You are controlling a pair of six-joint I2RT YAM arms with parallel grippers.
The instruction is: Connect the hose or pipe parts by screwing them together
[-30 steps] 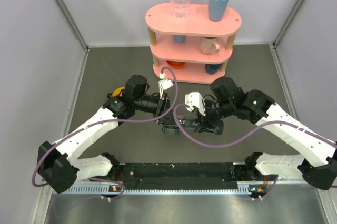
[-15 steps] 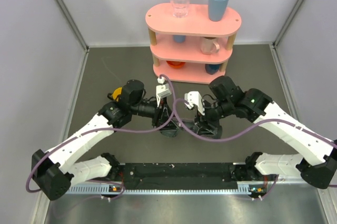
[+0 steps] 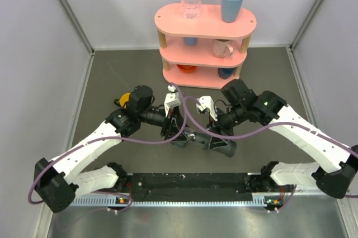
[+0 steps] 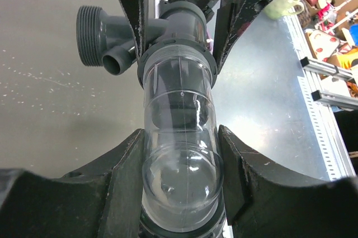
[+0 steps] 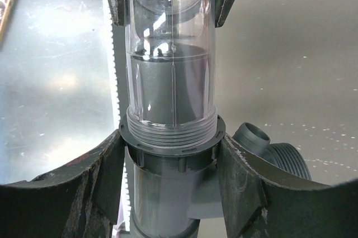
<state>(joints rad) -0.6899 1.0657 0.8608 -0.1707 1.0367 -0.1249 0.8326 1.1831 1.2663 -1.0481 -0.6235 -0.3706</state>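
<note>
The translucent tube (image 4: 179, 132) and the dark grey T-shaped fitting (image 5: 168, 193) hang together above the table, end to end. The tube's threaded end sits in the fitting's collar (image 5: 170, 147), with a few threads showing above it. My left gripper (image 4: 180, 179) is shut on the tube's domed end. My right gripper (image 5: 170, 185) is shut on the fitting just below the collar. The fitting's side ports (image 4: 100, 42) stick out sideways. From above, the two grippers (image 3: 174, 129) (image 3: 217, 132) face each other, with the parts (image 3: 196, 139) between them.
A pink three-tier shelf (image 3: 168, 23) stands at the back with a clear glass (image 3: 191, 2), a blue cup (image 3: 231, 4), a mug and bowls. A small yellow cup (image 3: 123, 99) sits behind the left arm. A black rail (image 3: 190, 182) runs along the near edge.
Both wrists have turned and shifted a little. The left gripper stayed nearly in place, and the fitting's end now lies lower and further right. Both grips are unchanged.
</note>
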